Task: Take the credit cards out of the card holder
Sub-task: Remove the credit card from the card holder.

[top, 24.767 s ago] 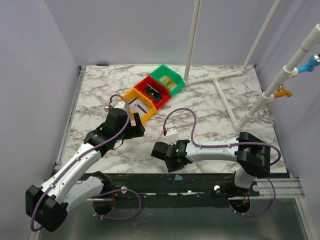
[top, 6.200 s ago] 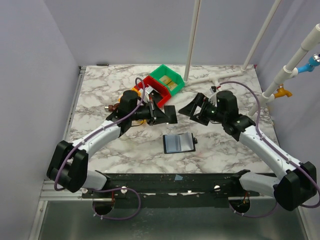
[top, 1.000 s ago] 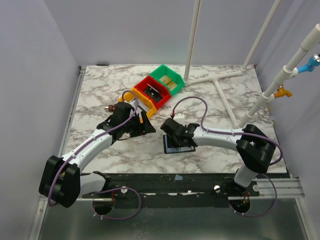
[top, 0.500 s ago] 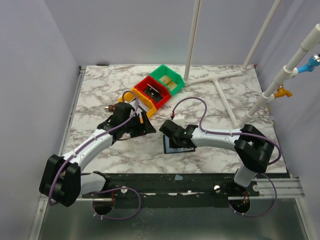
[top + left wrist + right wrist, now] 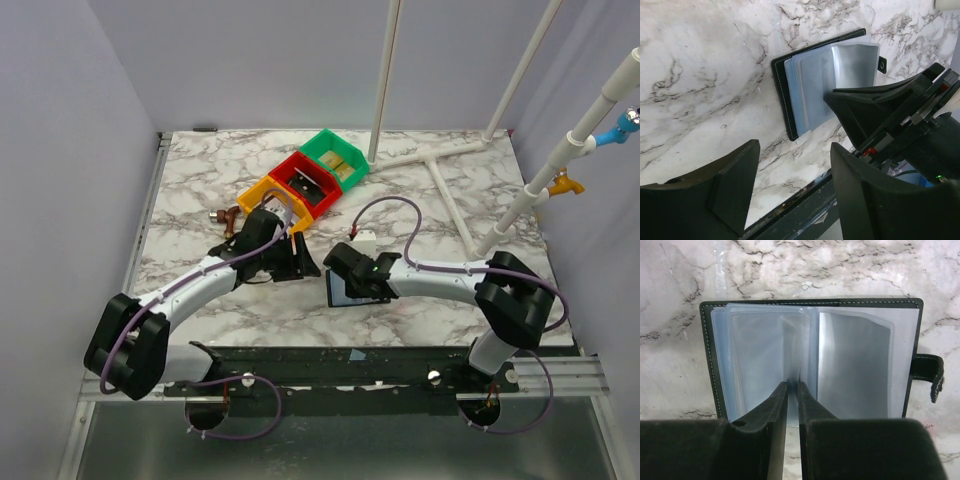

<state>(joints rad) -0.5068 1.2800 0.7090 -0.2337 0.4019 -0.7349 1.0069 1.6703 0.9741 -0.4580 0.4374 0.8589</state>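
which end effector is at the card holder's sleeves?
The right end effector: fingers nearly shut at the centre fold of the open card holder. The left end effector hangs wide open beside it.

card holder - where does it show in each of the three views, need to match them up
Top external: the card holder lies low in the centre, partly under the right gripper.
Left wrist: upper centre, lying open.
Right wrist: fills the middle, open.
Shared landmark: the right gripper, pinching the clear sleeves.
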